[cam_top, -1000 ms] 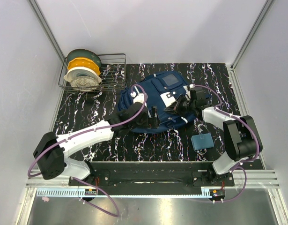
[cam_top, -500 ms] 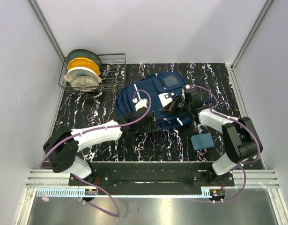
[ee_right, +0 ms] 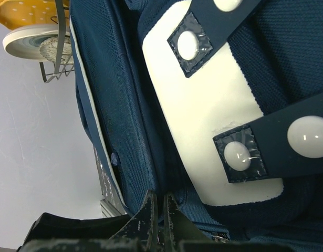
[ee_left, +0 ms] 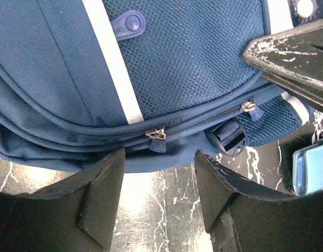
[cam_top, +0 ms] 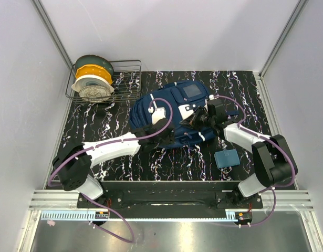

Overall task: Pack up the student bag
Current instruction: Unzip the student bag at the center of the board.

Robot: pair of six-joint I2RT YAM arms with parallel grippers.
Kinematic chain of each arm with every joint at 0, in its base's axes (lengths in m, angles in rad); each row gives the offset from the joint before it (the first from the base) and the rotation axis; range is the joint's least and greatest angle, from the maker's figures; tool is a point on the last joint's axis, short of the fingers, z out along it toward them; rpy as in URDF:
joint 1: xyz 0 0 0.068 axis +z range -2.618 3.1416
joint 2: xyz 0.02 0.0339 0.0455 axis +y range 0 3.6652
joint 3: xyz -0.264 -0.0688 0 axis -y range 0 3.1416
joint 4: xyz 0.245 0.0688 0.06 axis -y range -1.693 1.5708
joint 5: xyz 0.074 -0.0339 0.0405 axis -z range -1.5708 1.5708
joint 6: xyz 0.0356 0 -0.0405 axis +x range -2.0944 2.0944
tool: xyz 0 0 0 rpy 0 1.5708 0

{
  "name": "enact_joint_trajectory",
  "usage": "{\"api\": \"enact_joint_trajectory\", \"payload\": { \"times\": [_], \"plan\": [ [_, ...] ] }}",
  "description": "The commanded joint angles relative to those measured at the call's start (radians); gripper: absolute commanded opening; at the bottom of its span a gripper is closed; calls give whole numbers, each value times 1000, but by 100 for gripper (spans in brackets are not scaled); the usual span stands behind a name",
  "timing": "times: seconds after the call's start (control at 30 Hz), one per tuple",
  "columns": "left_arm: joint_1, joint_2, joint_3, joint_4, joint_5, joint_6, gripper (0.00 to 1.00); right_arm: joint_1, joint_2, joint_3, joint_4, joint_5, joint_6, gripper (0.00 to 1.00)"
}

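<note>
The bag (cam_top: 177, 113) lies mid-desk (cam_top: 245, 89). The left hand (ee_left: 158, 157) hangs spread over its zip pull (ee_left: 156, 135). The right hand (ee_right: 159, 202) is pressed together at a seam; I can't tell if it's caught cloth. If the left misses that small pull, the soft bag may slide or bunch.
</note>
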Motion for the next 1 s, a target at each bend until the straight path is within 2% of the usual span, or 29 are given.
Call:
{"api": "enact_joint_trajectory", "payload": {
  "times": [0.0, 0.03, 0.07, 0.17, 0.3, 0.4, 0.6, 0.67, 0.73, 0.9, 0.97],
  "plan": [
    [-3, -8, 45, 2, -84, 9, 55, 21, -60, -8, 32, -32, 2, 0],
    [-3, 6, 45, 11, -90, 17, 44, 22, -62, -8, 34, -34, 1, 0],
    [-4, 12, 40, 28, -93, 30, 40, 22, -63, -12, 35, -40, -1, 0],
    [-3, 70, 66, 30, -122, 60, 35, 26, -68, -25, 51, -45, 4, 0],
    [-6, 98, 117, 0, -147, 66, 36, 27, -74, -31, 55, -51, 5, 0],
    [-4, 105, 128, -6, -153, 72, 45, 30, -79, -37, 61, -59, 5, 0],
    [-4, 145, 154, -38, -148, 69, 40, 30, -85, -38, 58, -62, -1, 0],
    [-4, 151, 157, -44, -145, 67, 34, 29, -88, -40, 58, -62, -2, 0],
    [-4, 153, 152, -50, -147, 67, 22, 30, -94, -41, 55, -59, -2, 0],
    [-3, 147, 138, -52, -151, 64, 10, 30, -99, -43, 48, -54, -5, 0],
    [-3, 144, 132, -53, -154, 64, 1, 30, -99, -45, 45, -54, -8, 0]
  ]
}}
